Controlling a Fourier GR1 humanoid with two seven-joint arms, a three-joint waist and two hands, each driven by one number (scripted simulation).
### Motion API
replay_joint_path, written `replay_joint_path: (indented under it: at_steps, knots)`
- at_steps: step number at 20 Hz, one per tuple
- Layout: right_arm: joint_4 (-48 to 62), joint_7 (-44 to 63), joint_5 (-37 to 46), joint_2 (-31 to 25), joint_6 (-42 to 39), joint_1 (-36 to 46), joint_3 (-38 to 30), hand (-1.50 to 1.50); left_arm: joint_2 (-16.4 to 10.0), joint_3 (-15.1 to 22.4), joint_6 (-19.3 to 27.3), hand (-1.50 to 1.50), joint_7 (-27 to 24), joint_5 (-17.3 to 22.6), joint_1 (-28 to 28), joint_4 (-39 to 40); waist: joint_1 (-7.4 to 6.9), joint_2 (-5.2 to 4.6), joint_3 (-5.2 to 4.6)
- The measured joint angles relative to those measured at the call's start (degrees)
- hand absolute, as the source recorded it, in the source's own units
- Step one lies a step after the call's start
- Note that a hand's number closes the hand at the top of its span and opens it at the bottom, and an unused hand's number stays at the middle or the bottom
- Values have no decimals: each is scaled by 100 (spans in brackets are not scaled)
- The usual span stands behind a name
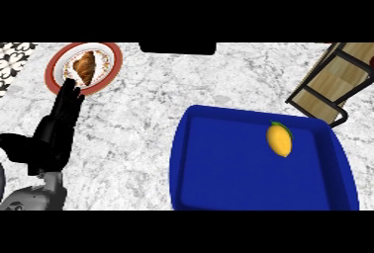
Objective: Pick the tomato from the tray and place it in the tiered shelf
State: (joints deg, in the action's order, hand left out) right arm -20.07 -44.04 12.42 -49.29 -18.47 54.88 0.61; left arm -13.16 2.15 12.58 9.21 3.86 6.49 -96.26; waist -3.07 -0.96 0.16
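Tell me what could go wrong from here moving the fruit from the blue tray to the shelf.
1. The yellow fruit lies loose on the blue tray; being oval, it may roll from a touch.
2. The left robot hand has fingertips at the red-rimmed plate and might nudge it when moving off.
3. The tiered shelf has black frame bars near the tray's corner; the fruit could clip one.

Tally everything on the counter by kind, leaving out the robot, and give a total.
blue tray: 1
yellow fruit: 1
red-rimmed plate: 1
pastry: 1
tiered shelf: 1
black object: 1
Total: 6
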Motion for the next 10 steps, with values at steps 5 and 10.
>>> replay_joint_path:
  at_steps: [5,10]
  knots:
    - [558,228,-36,229,-218,370,-134,-150,11,-63,-53,0,-84,12,79,157,-17,-23,-2]
    - [849,241,107,339,-325,519,-89,-150,104,-10,-30,0,-77,-28,93,154,-24,-27,-3]
